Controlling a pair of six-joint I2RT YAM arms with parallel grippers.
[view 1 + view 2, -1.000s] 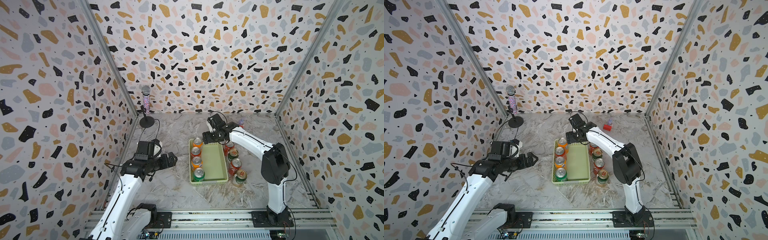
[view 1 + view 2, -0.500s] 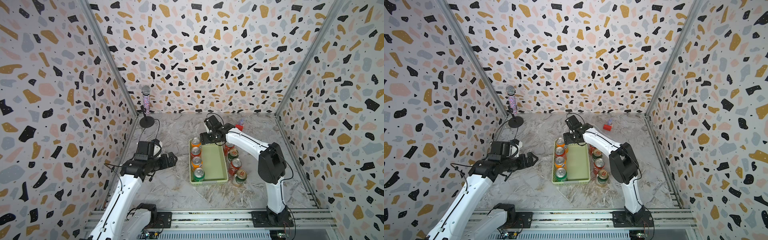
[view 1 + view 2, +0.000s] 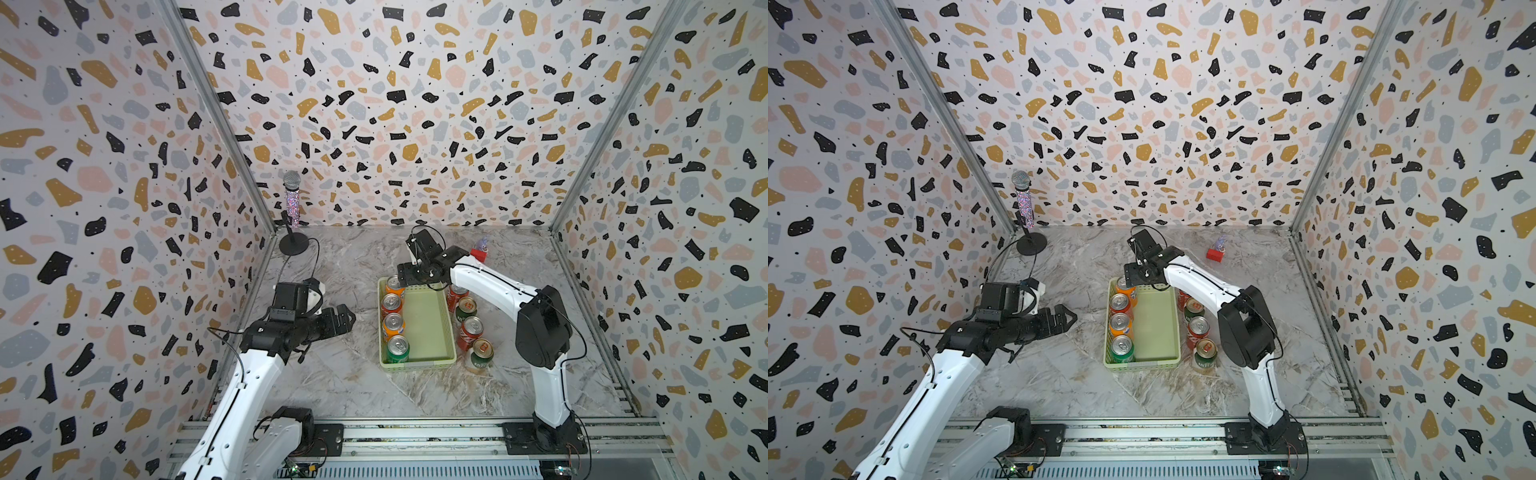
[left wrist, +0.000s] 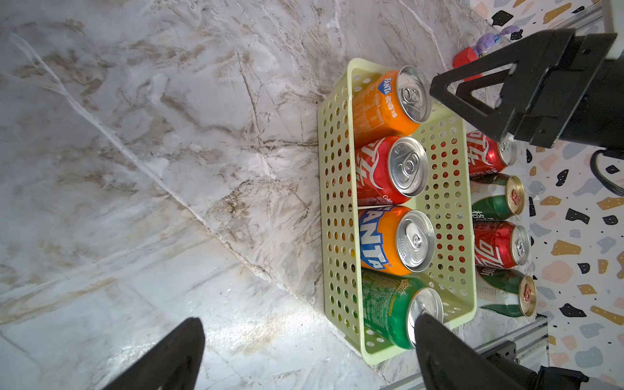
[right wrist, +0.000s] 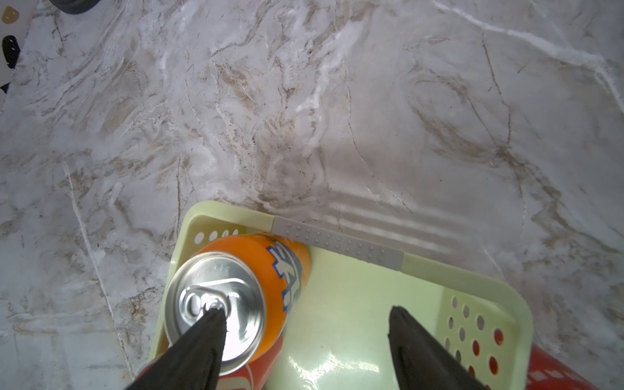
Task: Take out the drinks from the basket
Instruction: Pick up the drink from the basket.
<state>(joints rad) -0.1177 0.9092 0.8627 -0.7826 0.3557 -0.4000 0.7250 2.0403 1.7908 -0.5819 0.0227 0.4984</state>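
The pale green basket [image 3: 428, 328] [image 3: 1156, 324] [image 4: 334, 202] [image 5: 472, 273] holds a row of drinks along its left side: an orange can [image 3: 392, 284] [image 5: 236, 290] at the far end, then a red can [image 3: 390, 303], an orange can [image 3: 393, 326] and a green can [image 3: 398, 349] [image 4: 388, 310]. Several more cans stand on the table to its right, red [image 3: 471, 330] and dark green [image 3: 482, 351]. My right gripper [image 3: 419, 276] [image 5: 304, 310] hovers open over the basket's far end, one finger above the far orange can's top. My left gripper [image 3: 347, 320] [image 4: 307, 319] is open and empty, left of the basket.
A microphone on a round stand [image 3: 292, 199] stands in the back left corner. A small red block [image 3: 478, 254] [image 3: 1214, 254] lies at the back right. Patterned walls close in three sides, and a metal rail [image 3: 415, 432] runs along the front.
My right gripper has shifted slightly left over the basket's far end, toward the far orange can. The left arm has not moved.
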